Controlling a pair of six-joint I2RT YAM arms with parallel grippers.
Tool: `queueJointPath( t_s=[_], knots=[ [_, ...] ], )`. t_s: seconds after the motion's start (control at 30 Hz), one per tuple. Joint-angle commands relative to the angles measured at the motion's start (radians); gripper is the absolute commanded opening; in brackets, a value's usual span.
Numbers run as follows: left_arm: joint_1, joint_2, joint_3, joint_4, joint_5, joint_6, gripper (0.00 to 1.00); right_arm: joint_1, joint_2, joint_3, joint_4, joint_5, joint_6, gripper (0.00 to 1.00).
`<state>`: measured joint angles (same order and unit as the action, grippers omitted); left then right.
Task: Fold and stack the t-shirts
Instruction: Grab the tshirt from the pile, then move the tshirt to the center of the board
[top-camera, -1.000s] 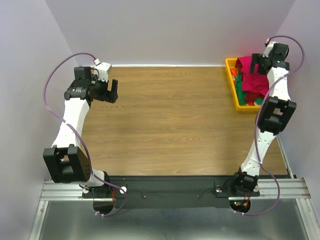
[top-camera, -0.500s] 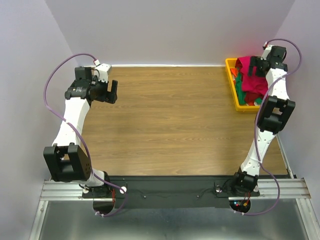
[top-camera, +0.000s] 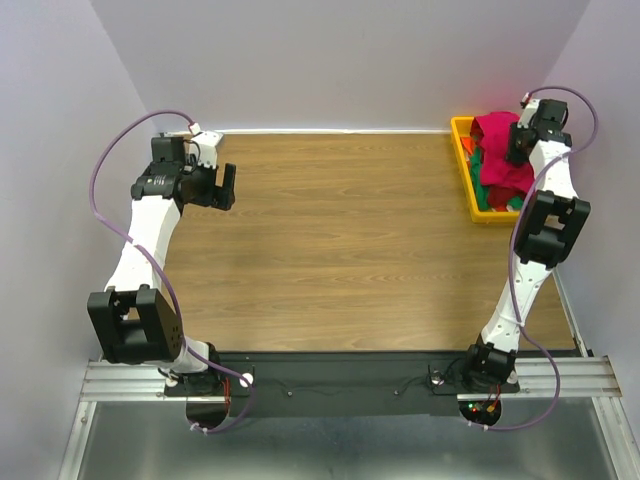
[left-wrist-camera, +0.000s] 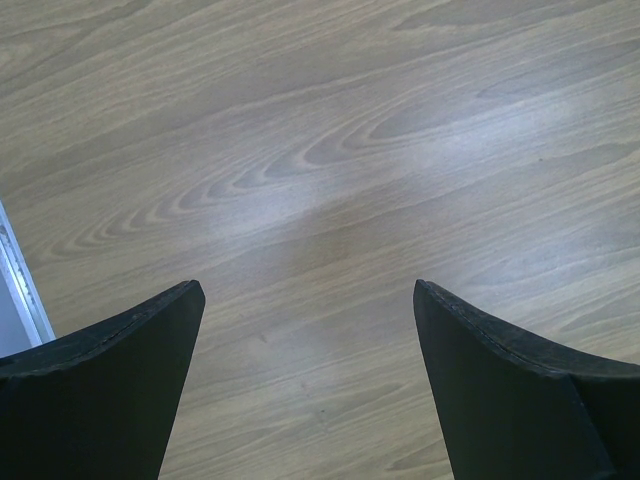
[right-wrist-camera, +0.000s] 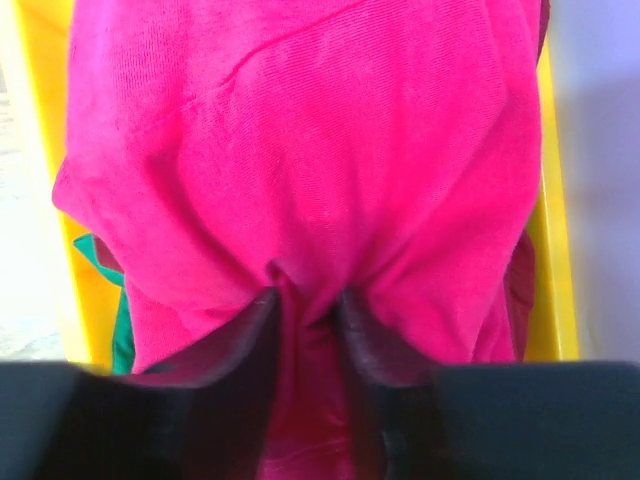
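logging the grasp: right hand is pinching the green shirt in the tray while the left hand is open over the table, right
Not quite. The right hand pinches the pink shirt, not the green one; the right wrist view shows it. The shirt is in the tray, and the left hand is open over the table.

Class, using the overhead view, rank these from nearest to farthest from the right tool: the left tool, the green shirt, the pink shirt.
1. Pink shirt: pinched in the right tool itself.
2. Green shirt: underneath, in the yellow tray.
3. Left tool: far across the table, left side.
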<state>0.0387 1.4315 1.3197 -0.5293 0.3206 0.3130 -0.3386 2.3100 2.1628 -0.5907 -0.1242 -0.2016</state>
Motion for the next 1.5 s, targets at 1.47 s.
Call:
queueJointPath(
  t_s=[1.47],
  knots=[
    [0.033, 0.037, 0.168, 0.002, 0.047, -0.049, 0.98, -0.008, -0.584, 0.348, 0.716, -0.474, 0.652, 0.01]
  ],
)
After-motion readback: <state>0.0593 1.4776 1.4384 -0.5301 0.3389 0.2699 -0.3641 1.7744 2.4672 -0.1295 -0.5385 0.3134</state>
